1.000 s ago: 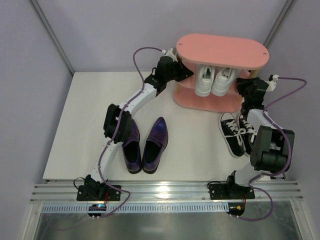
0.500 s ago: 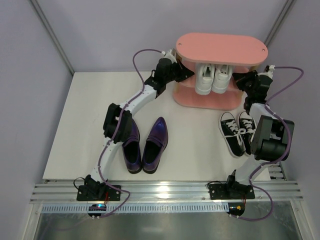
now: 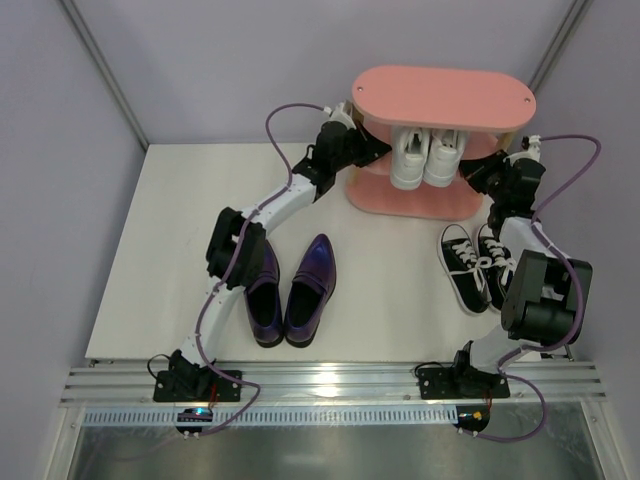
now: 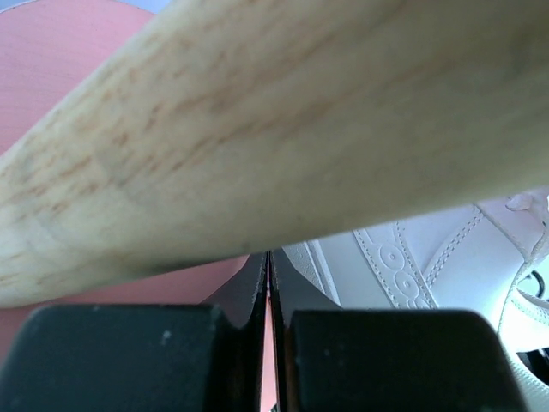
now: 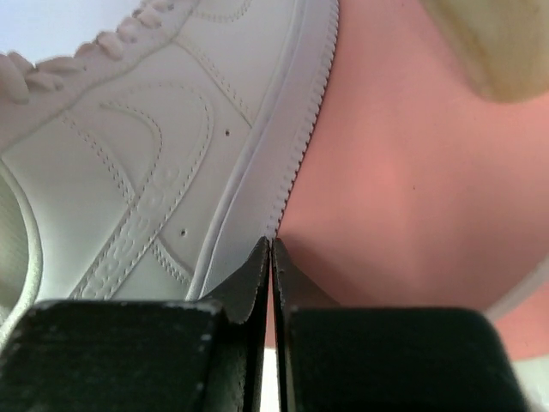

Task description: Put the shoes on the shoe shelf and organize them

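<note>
Pale worktop (image 3: 180,220). White sneakers (image 3: 425,160) seated on shelf (image 3: 445,100) mid tier, flanked by left gripper (image 4: 268,257) and right gripper (image 5: 271,245), both pressed together, empty. Straightening judged underway. Black sneakers to be grasped next, jaws parted first.

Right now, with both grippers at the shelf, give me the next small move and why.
Probably press the right gripper gently into the white sneaker to square it on the shoe shelf: its shut tips sit right at the sole's edge, so a short push should do.
</note>
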`<state>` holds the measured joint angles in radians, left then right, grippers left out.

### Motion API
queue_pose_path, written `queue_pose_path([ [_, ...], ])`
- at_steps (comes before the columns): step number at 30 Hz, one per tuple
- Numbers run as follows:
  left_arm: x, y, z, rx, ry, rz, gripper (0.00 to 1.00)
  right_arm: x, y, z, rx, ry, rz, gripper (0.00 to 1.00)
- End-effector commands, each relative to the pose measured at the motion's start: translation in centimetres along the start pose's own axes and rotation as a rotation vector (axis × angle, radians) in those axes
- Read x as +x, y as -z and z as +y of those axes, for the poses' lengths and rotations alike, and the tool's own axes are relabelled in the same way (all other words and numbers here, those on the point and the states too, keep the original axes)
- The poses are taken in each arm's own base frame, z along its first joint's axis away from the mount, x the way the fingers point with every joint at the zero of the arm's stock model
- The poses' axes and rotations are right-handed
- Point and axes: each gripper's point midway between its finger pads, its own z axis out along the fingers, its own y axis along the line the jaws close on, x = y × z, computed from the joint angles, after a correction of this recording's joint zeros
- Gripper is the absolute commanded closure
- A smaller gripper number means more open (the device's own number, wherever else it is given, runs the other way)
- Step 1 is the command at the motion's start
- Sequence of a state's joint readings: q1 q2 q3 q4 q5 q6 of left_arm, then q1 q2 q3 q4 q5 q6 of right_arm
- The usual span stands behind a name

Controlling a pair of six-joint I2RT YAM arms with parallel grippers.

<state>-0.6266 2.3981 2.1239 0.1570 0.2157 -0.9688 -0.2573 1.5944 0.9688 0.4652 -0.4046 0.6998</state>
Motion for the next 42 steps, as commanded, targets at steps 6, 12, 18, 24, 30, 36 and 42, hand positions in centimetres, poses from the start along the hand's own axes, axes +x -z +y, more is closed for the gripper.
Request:
queue_pose_path([
  [6,7.2,-0.5,-6.1,0.097,0.014,0.122,1.00,4.8,6.5,-3.2,0.295,0.024,0.175,0.96],
  [12,8.2,-0.9,-6.5,0.099,0.039,0.126,1.00,4.5,9.7,-2.5,0.358,0.041,0.191,0.96],
  [18,8.8,-0.9,-7.3,0.102,0.041,0.120,1.00,5.5,11.1,0.0,0.261,0.059,0.268,0.96],
  [24,8.6,-0.3,-7.8,0.098,0.034,0.119,1.00,5.2,12.1,2.4,0.195,0.094,0.270,0.96],
  [30,6.5,2.8,-7.8,0.050,-0.031,0.080,1.00,4.6,13.2,1.7,0.276,0.144,0.265,0.96],
  [36,3.8,7.6,-4.9,-0.079,-0.115,0.019,0.41,3.6,15.9,-2.1,0.512,0.181,0.175,0.94],
  [42,1.7,14.2,-4.6,-0.167,-0.161,-0.012,0.11,2.4,19.4,-5.2,0.730,0.210,0.080,0.27],
])
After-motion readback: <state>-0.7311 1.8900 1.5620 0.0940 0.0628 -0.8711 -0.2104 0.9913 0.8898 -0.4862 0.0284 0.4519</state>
